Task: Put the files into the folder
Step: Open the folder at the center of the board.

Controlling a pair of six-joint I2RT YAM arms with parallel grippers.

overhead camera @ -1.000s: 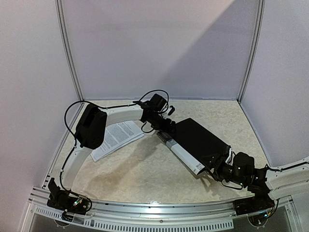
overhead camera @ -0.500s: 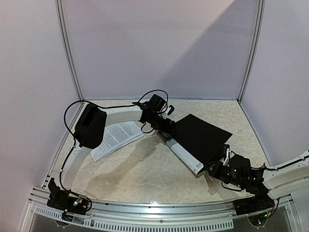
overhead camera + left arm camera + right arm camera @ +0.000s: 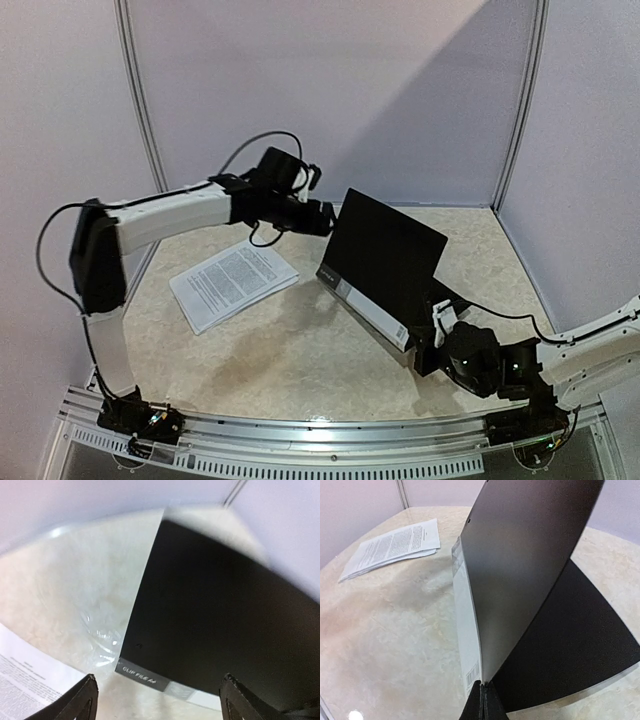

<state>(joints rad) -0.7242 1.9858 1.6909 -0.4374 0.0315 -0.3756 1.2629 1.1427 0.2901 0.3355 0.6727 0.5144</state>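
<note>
The black folder [image 3: 385, 255] lies right of centre with its front cover [image 3: 520, 565] lifted steeply, hinged along the white spine strip [image 3: 372, 312]. My right gripper [image 3: 483, 684] is shut on the cover's near corner; the back cover [image 3: 580, 630] stays flat on the table. My left gripper [image 3: 328, 217] hangs open just left of the raised cover's top corner, with nothing between its fingers [image 3: 85, 695]; from the left wrist, the folder [image 3: 215, 615] lies ahead of them. The files [image 3: 232, 283], white printed sheets, lie flat to the left, also in the right wrist view [image 3: 395, 545].
Booth walls close the table at the back and both sides, with a corner post [image 3: 515, 110] at the rear right. The left arm's white link [image 3: 170, 215] spans above the files. A metal rail [image 3: 320, 445] runs along the near edge.
The right gripper closed on the cover's corner and the cover swung from flat to steeply raised. The left arm lifted up and back from the folder's far end.
</note>
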